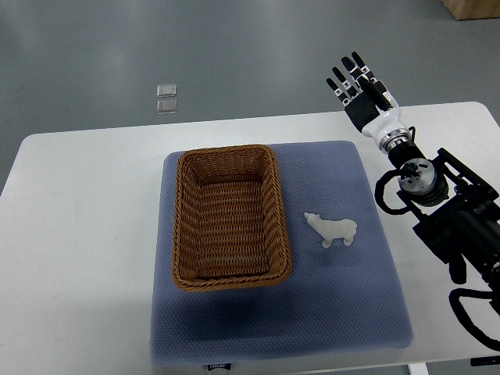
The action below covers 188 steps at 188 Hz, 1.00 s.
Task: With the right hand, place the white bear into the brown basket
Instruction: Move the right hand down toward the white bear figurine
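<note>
- While the right hand (358,83) is up near the far edge of the white table (78,211), it holds nothing.
- Its black fingers (344,65) are stretched out and a little apart, and they point away toward the grey floor (234,55).
- Its palm is black and its wrist is white, and the black arm behind it comes in from the right side of the picture.
- On the table lies a blue mat (328,312), and it covers most of the middle.
- On the mat lies the white bear (332,230), on its side.
- Its nose points left, toward the brown basket (228,275).
- Between the bear and the basket there is a small strip of blue mat, so the two do not touch.
- Far from the hand, the bear lies closer to the robot's side, with bare mat between them.
- On the left half of the mat sits the basket, which is woven, has a long box shape, and is open on top.
- Inside the basket you can see only its woven bottom.
- On the floor past the table lie two small clear squares (166,98), one just behind the other.
</note>
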Available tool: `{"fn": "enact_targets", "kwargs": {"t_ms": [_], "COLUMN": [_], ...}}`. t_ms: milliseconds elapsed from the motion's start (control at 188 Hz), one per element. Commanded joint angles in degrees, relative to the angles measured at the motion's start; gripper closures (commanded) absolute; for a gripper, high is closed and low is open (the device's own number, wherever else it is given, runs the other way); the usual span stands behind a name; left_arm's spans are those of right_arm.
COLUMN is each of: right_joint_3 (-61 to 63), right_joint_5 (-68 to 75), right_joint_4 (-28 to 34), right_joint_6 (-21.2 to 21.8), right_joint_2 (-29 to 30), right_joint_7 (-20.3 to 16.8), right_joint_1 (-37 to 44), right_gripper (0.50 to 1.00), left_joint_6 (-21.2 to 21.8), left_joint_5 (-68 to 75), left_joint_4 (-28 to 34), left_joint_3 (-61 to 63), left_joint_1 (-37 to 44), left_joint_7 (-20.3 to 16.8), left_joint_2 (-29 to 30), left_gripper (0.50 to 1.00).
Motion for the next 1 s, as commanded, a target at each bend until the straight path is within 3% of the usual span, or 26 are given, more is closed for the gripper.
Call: {"fn": "enact_targets", "kwargs": {"t_ms": [0, 415, 574, 995], "right_joint_3": [0.0, -3.16, -5.1, -24.43], "right_joint_5": [0.0, -0.88, -7.21, -36.47], "right_joint_4": [0.0, 0.26, 1.23, 9.67], "right_joint_6": [0.0, -0.44, -0.35, 0.79], "right_joint_2": [0.0, -0.09, -2.37, -16.44], "right_joint_7": [0.0, -0.09, -0.35, -9.49], "right_joint_1": [0.0, 0.36, 0.97, 15.03], "right_gripper": [0.574, 0.574, 0.574, 0.574], "left_joint_6": [0.0, 0.0, 0.0, -0.09], "left_joint_5": [0.07, 0.07, 0.07, 0.42], "left_joint_4": [0.0, -0.09, -0.18, -0.97], "left_joint_3": [0.05, -0.04, 0.05, -0.04], "left_joint_1": [-0.05, -0.05, 0.04, -0.05], "left_joint_7": [0.09, 0.0, 0.0, 0.0], "left_joint_2": [0.0, 0.0, 0.0, 0.0], "left_gripper": [0.5, 0.5, 0.5, 0.5]}}
